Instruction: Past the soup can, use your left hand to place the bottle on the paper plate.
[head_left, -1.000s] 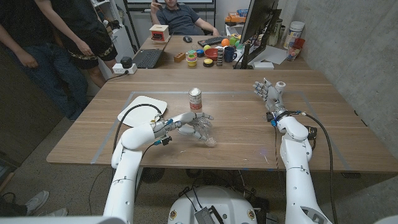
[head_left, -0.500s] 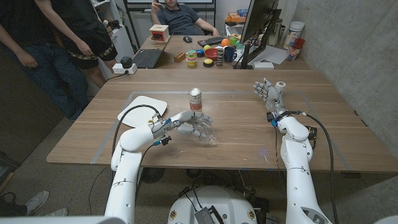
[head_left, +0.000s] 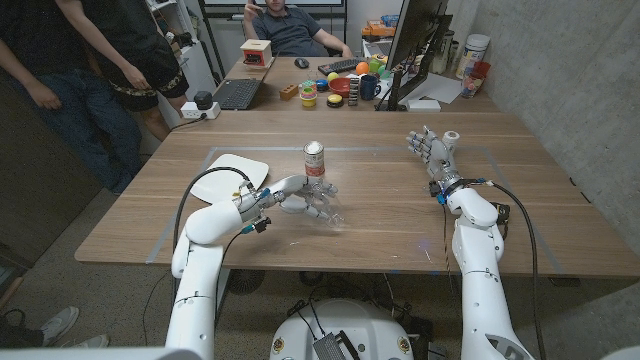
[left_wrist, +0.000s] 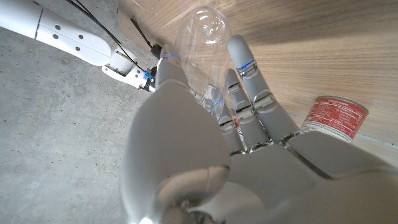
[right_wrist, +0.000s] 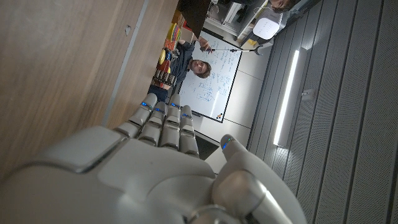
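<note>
My left hand (head_left: 298, 199) grips a clear plastic bottle (head_left: 334, 213) just in front of the soup can (head_left: 315, 160), near the table's middle. In the left wrist view my fingers (left_wrist: 245, 93) wrap the bottle (left_wrist: 202, 37), whose rounded end points away from the palm, and the red-labelled soup can (left_wrist: 336, 117) stands close beside it. The white paper plate (head_left: 237, 167) lies to the left of the can, about level with it. My right hand (head_left: 432, 152) is raised at the right side with fingers apart, holding nothing; its back shows in the right wrist view (right_wrist: 168, 174).
A black cable (head_left: 215, 178) loops over the plate's near edge by my left forearm. The desk behind the table holds a laptop (head_left: 238, 93), a monitor (head_left: 415, 45) and small coloured items. People stand at the back left and sit behind.
My left hand has lifted the bottle a little. The right hand has not moved.
</note>
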